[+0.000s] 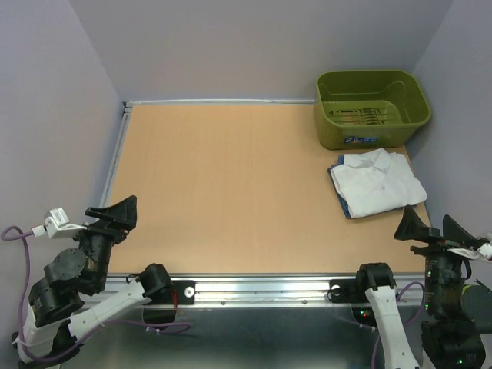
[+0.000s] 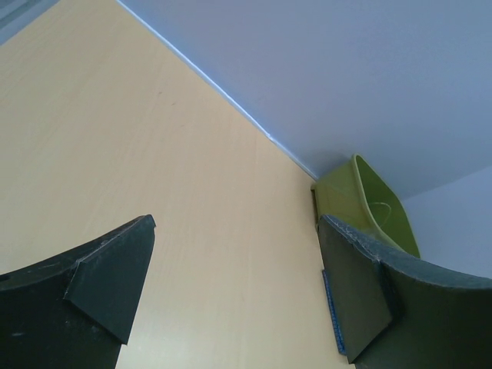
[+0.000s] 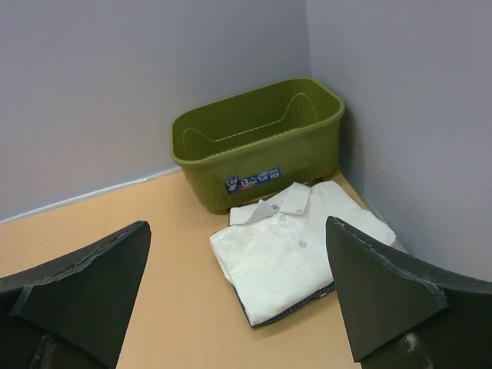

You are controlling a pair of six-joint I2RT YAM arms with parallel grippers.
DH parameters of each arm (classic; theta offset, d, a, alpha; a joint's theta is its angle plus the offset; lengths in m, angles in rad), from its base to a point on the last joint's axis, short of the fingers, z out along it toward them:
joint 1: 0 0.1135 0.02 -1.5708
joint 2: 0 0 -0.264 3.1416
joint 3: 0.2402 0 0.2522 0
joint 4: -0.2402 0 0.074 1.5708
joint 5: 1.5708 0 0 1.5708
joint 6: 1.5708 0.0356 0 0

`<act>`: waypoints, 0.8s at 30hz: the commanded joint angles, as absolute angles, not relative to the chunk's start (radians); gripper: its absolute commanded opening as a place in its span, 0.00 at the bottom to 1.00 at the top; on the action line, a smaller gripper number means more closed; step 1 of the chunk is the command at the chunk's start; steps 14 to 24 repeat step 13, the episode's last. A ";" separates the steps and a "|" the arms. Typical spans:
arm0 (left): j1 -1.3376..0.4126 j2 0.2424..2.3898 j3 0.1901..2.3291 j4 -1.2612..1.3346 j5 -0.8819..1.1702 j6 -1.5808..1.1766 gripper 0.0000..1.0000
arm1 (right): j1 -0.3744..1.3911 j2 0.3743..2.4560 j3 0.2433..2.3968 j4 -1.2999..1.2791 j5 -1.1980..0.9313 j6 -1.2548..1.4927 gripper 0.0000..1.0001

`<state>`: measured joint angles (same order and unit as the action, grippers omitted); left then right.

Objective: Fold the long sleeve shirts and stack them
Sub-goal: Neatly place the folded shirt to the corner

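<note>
A folded white shirt [image 1: 378, 181] [image 3: 296, 246] lies at the table's right side, collar toward the back. It rests on a folded dark blue shirt [image 1: 344, 202] [image 3: 307, 302], of which only a thin edge shows along the near and left sides. My right gripper [image 1: 433, 228] [image 3: 238, 288] hangs open near the front right corner, short of the stack, with nothing between its fingers. At the front left corner my left gripper [image 1: 115, 214] [image 2: 234, 288] is open and empty, far from the shirts.
An olive-green plastic bin [image 1: 371, 108] [image 3: 257, 138] [image 2: 367, 207] stands at the back right corner, just behind the stack. Grey walls close the table on the left, back and right. A metal rail [image 1: 261, 288] runs along the front edge between the arm bases.
</note>
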<state>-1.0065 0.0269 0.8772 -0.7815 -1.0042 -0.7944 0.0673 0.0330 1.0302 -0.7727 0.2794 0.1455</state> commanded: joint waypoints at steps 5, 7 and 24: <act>-1.008 0.029 0.851 -0.715 -1.052 -0.767 0.99 | 0.077 0.025 0.999 -0.701 0.261 0.133 1.00; -1.008 0.031 0.845 -0.704 -1.049 -0.761 0.99 | 0.077 0.023 0.994 -0.698 0.256 0.130 1.00; -1.008 0.031 0.819 -0.658 -1.045 -0.726 0.99 | 0.078 0.026 0.986 -0.687 0.230 0.123 1.00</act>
